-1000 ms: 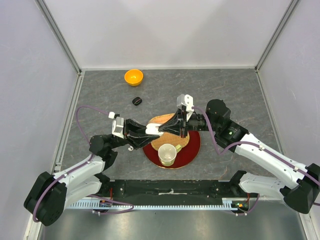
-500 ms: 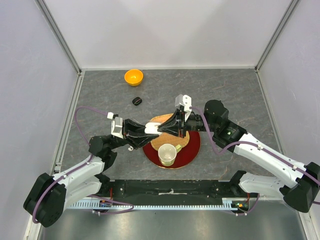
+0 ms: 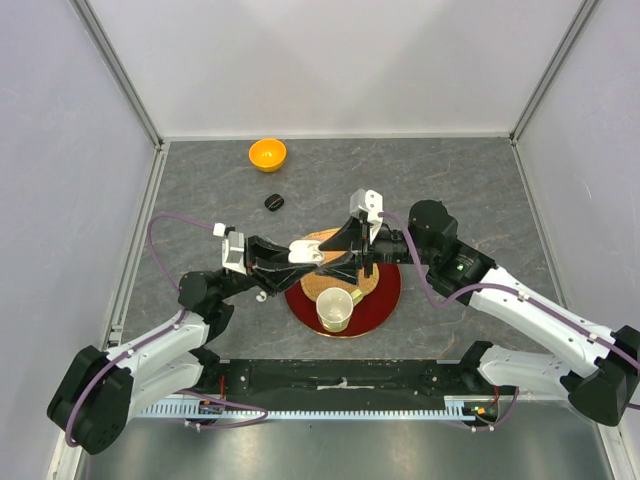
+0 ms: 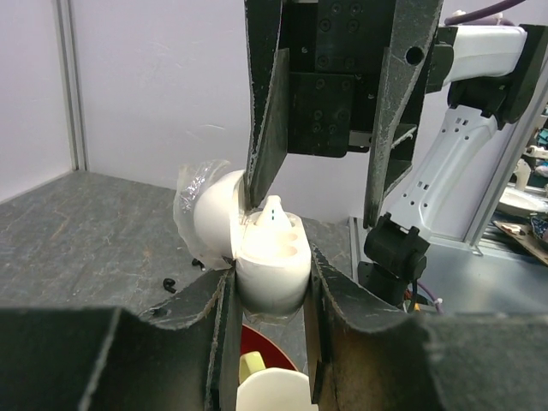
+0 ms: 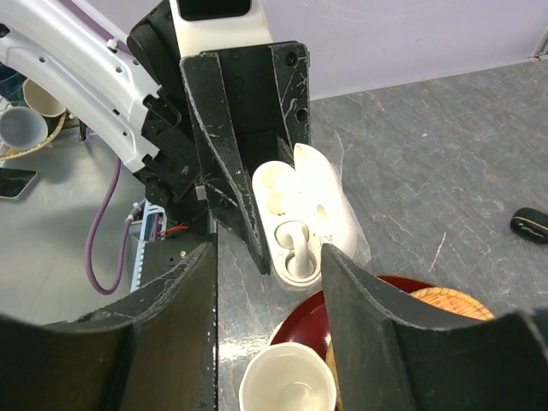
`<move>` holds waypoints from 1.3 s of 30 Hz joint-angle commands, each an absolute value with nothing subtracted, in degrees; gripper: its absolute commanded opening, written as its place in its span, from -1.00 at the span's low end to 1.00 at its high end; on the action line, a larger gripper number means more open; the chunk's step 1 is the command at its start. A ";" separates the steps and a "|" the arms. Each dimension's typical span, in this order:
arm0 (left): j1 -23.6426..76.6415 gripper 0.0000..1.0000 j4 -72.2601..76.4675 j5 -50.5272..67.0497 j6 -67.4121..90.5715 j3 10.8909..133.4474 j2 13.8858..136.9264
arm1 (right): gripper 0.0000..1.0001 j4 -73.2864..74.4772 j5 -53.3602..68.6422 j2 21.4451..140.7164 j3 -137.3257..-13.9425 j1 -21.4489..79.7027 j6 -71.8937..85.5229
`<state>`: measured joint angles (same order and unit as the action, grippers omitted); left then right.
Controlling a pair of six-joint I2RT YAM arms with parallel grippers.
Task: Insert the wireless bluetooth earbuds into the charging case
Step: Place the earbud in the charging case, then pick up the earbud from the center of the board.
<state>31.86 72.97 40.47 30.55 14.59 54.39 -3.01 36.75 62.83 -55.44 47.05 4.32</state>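
The white charging case (image 4: 270, 261) stands with its lid open, and my left gripper (image 4: 270, 282) is shut on its base. It is held high above the left edge of the red plate (image 3: 385, 300). One white earbud (image 5: 295, 248) sits in a slot of the case (image 5: 304, 218), with its stem poking up (image 4: 274, 211). My right gripper (image 5: 267, 257) is open, one finger on each side of the case and touching neither it nor the bud. In the top view the two grippers meet at the case (image 3: 305, 254). Another white earbud lies on the table, left of the red plate.
On the red plate stand a cream cup (image 3: 334, 310) and a square woven mat (image 3: 350, 285), right under the grippers. A small black oval thing (image 3: 274, 202) lies behind them and an orange bowl (image 3: 267, 154) sits near the back wall. Tiny black bits (image 4: 169, 285) lie on the table.
My right gripper was shut over the case and has spread open, leaving the white earbud in its slot. The left gripper and case have shifted slightly left.
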 commanded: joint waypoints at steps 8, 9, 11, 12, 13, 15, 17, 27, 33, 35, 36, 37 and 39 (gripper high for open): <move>32.17 -0.96 89.04 40.52 25.93 13.71 51.42 | 0.24 -6.59 29.72 52.30 -56.51 46.58 4.04; 32.17 -0.96 88.34 40.60 25.58 13.54 50.55 | 0.25 -6.59 28.05 51.60 -56.34 46.58 4.30; 32.08 -0.96 86.41 40.52 24.61 13.71 49.31 | 0.30 -6.59 21.21 49.93 -56.08 46.41 5.09; 32.17 -0.96 84.57 40.60 24.35 13.80 47.91 | 0.31 -6.33 19.18 49.66 -56.34 45.80 5.79; 32.17 -0.96 83.85 40.61 23.74 13.71 47.38 | 0.30 -6.15 18.03 49.66 -56.42 45.36 6.06; 32.17 -0.96 82.28 40.61 23.21 13.54 45.19 | 0.31 -5.80 14.95 50.18 -57.30 43.08 7.38; 32.17 -0.95 81.30 40.52 22.85 13.01 43.69 | 0.31 -5.63 14.85 51.67 -58.00 40.36 9.66; 32.17 -0.95 73.14 39.64 19.61 12.30 34.28 | 0.25 -3.34 28.62 69.59 -64.33 23.38 29.61; 32.17 -0.95 67.51 39.46 17.93 14.93 29.09 | 0.19 -6.15 31.64 80.23 -63.90 26.18 36.74; 32.17 -0.96 65.58 39.99 17.67 15.90 28.39 | 0.18 -5.54 29.37 81.82 -65.21 30.12 36.39; 32.17 -0.96 65.13 39.90 17.32 16.60 27.78 | 0.19 -4.41 28.05 83.83 -65.74 31.63 36.39; 32.17 -0.96 64.78 39.90 17.31 16.96 27.51 | 0.18 -3.70 26.04 85.07 -66.44 32.77 36.65; 32.17 -0.96 64.07 39.73 17.14 17.75 26.99 | 0.11 -3.69 24.97 88.48 -67.32 35.32 39.35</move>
